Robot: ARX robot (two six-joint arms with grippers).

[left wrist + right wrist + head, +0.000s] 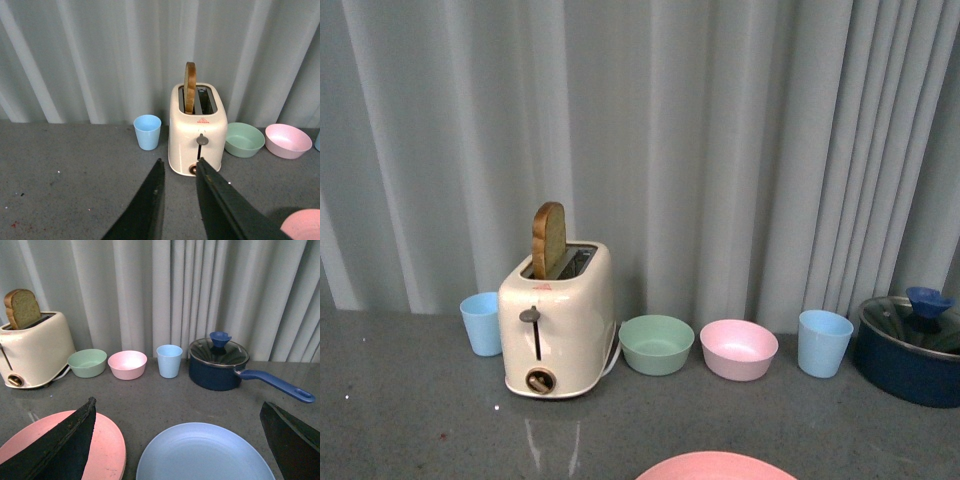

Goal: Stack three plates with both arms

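Toast slice point(548, 240) in toaster point(558, 330); red logo unreadable. Left gripper point(180, 162) jaws narrowly parted, empty; right gripper point(177, 404) jaws spread wide, empty.

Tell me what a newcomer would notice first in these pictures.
The cream toaster with a brown bread slice standing in its slot, at the back of the grey table by the curtain. Right of it runs a row: green bowl, pink bowl, blue cup, dark blue pot. Nearer the robot, a pink plate and a light blue plate lie side by side.
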